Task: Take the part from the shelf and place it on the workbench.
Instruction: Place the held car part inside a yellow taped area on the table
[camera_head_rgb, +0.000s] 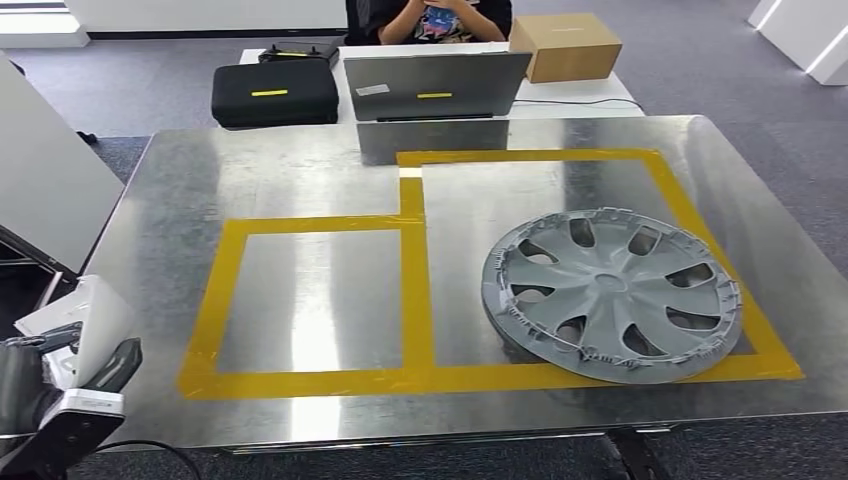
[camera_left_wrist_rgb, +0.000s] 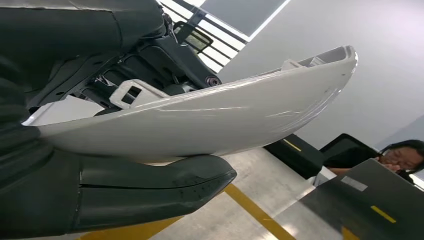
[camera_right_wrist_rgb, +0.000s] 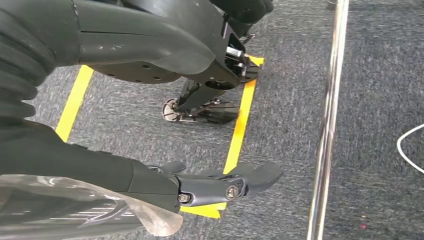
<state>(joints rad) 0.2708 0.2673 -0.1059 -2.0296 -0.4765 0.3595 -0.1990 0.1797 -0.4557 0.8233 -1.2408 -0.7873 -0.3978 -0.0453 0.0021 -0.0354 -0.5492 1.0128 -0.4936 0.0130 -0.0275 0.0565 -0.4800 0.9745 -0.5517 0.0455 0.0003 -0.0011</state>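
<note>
Carry step: left hand (camera_head_rgb: 45, 385) has fingers pinching the white part (camera_left_wrist_rgb: 200, 120) beside the counter (camera_head_rgb: 300, 180) edge. Right hand (camera_right_wrist_rgb: 150, 100) hangs, fingers spread, empty. Next: lift part over taped rectangle (camera_head_rgb: 315, 300), set down.

white part (camera_left_wrist_rgb: 200, 120), grey hubcap (camera_head_rgb: 612, 295), yellow tape (camera_head_rgb: 415, 290)

Hubcap (camera_head_rgb: 612, 295) lies on workbench (camera_head_rgb: 300, 180), laptop (camera_head_rgb: 436, 87) behind.

Left hand (camera_left_wrist_rgb: 100, 195) with thick dark grey thumb, matte casing, visible seam line, small dimpled holes near tip, right hand (camera_right_wrist_rgb: 150, 45) dark grey, ribbed cover, dark fingers (camera_right_wrist_rgb: 225, 187) with exposed pivot screws
</note>
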